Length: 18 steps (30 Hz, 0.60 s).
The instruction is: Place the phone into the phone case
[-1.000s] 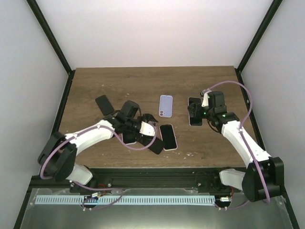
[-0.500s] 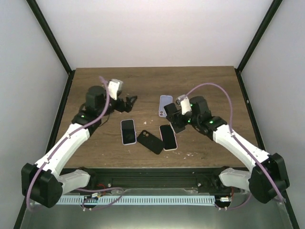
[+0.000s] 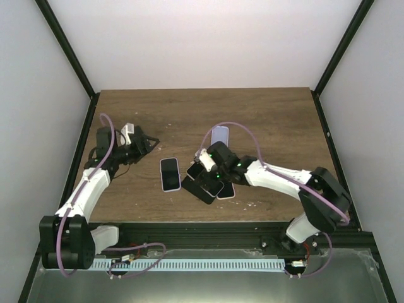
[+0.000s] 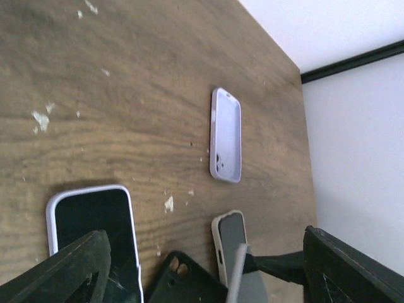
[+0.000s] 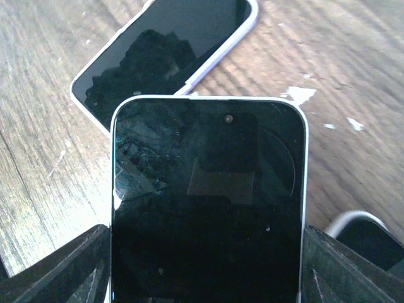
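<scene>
My right gripper [image 3: 203, 173] is shut on a black phone with a thin pale rim [image 5: 208, 202], gripping its two long sides. It holds the phone low over the black phone case [image 3: 197, 189] at the table's middle front; from above the phone [image 3: 194, 170] is mostly hidden by the wrist. In the left wrist view the black case [image 4: 189, 281] shows its camera cut-out. My left gripper [image 3: 144, 144] is open and empty at the left of the table, well apart from the case. Its jaws stand wide apart at the lower edge of the left wrist view.
A phone in a white case [image 3: 169, 174] lies face up left of the black case, also in the left wrist view [image 4: 95, 230] and the right wrist view [image 5: 164, 57]. A lilac case [image 3: 219, 136] lies further back. A phone in a beige case [image 4: 232, 243] lies right of the black case.
My right arm has swung from the right side to the table's middle, carrying the black phone over the black case. My left arm has drawn back to the left, leaving the white-cased phone on the table.
</scene>
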Tool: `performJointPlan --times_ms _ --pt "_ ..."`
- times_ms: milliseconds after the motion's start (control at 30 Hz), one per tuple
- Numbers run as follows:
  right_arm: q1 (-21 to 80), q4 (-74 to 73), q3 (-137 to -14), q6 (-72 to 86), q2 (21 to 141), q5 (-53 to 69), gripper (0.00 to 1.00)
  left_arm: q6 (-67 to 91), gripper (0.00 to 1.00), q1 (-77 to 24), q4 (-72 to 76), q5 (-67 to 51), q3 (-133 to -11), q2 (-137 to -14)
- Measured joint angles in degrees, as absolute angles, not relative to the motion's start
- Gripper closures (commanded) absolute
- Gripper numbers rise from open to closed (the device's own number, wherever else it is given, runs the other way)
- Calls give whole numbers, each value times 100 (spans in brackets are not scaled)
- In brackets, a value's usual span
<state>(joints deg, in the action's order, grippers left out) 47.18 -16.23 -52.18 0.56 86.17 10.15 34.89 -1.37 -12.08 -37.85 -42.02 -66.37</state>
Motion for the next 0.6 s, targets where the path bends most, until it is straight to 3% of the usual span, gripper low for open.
performJointPlan --times_ms 600 --pt "5400 -2285 -6243 -301 10047 327 44 3588 20 -110 -1511 -4080 -4069 -6488"
